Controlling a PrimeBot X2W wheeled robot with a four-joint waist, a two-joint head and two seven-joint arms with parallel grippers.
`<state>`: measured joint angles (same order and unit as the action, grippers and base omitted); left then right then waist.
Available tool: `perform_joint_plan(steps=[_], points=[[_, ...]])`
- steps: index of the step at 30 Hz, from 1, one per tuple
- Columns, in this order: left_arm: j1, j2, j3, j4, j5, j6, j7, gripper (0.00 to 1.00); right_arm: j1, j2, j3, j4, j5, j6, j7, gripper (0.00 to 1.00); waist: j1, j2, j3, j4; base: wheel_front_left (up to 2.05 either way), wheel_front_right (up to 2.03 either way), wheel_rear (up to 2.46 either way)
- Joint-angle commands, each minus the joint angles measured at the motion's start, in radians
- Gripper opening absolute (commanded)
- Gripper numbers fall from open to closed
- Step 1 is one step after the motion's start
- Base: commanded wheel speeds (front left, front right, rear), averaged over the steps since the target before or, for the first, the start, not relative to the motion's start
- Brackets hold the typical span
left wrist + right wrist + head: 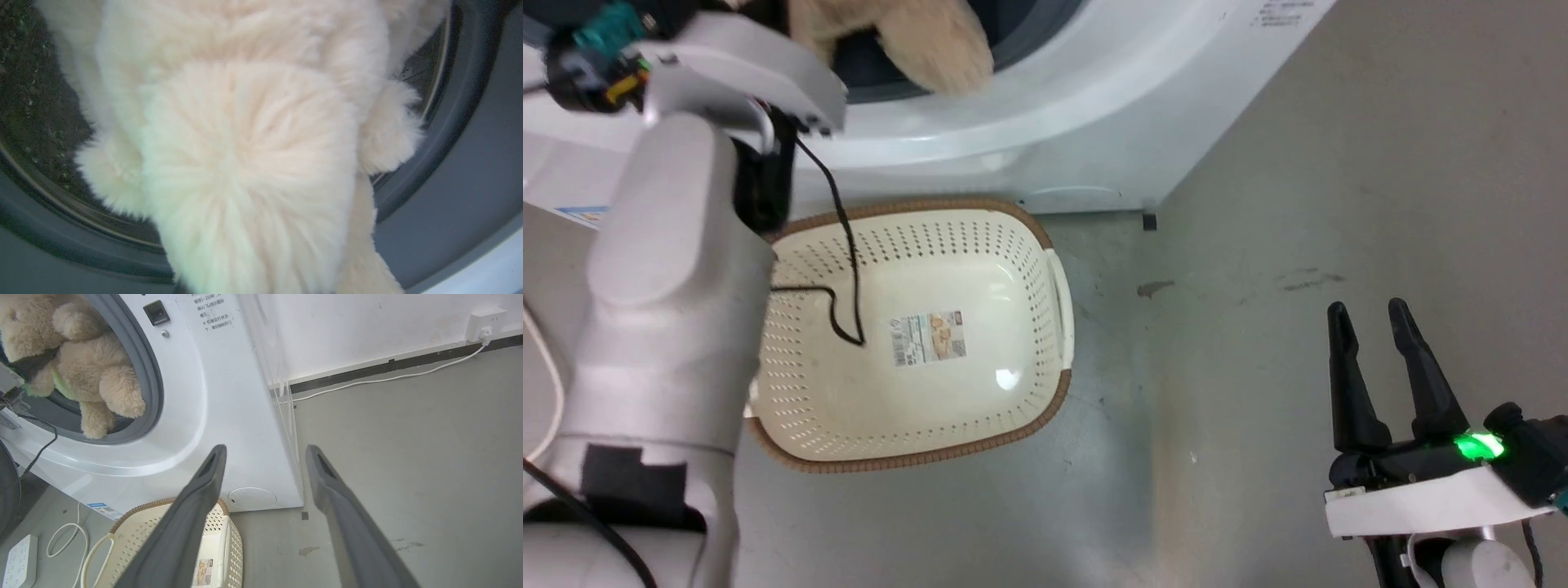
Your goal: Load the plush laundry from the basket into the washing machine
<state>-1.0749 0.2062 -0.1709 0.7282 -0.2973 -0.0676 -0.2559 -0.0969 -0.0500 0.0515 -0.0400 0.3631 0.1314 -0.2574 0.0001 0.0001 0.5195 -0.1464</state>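
The plush laundry (923, 41) hangs in the round opening of the washing machine (1078, 122), its lower limbs draped over the grey rubber ring. Its fur (245, 163) covers the left fingers in the left wrist view, with the dark drum behind it. In the right wrist view my left gripper (30, 369) is shut on the plush laundry (90, 367) at the mouth of the washing machine (229, 396). The basket (1045, 237) stands on the floor below, with just a sticker on its bottom. My right gripper (1372, 310) is open over bare floor, right of the basket (229, 539).
A black cable (845, 245) from my left arm dangles over the basket. A power strip (16, 559) and a looped white cord (65, 539) lie on the floor left of the basket. Another white cord (388, 377) runs along the wall to a socket (486, 322).
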Motion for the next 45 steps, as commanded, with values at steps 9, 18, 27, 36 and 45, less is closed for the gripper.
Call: perform_joint_plan(steps=[9,18,27,36,45], points=[[-0.160,0.060,0.003,0.037,0.024,0.003,-0.001,0.00,-0.035,0.000,0.017,-0.024,0.024,-0.001,-0.004,1.00,-0.0001,-0.0001,0.095,-0.066,0.00,0.00,0.00],[-0.296,0.139,-0.007,0.049,0.053,0.006,0.026,0.00,-0.042,0.000,0.035,-0.047,0.053,-0.001,-0.004,1.00,-0.0001,-0.0001,0.178,-0.137,0.00,0.00,0.00],[-0.390,0.218,-0.013,0.032,0.076,0.012,0.068,0.00,-0.042,0.000,0.056,-0.085,0.080,-0.001,-0.004,1.00,-0.0001,-0.0001,0.250,-0.194,0.00,0.00,0.00],[-0.475,0.262,-0.018,0.014,0.081,0.012,0.104,0.00,-0.023,0.000,0.067,-0.120,0.093,-0.001,-0.004,1.00,-0.0001,-0.0001,0.313,-0.225,0.00,0.00,0.00],[-0.522,0.262,-0.035,0.050,0.076,0.011,0.139,0.37,-0.014,0.000,0.064,-0.138,0.098,-0.001,-0.004,1.00,-0.0001,-0.0001,0.342,-0.230,0.00,0.00,0.00]])
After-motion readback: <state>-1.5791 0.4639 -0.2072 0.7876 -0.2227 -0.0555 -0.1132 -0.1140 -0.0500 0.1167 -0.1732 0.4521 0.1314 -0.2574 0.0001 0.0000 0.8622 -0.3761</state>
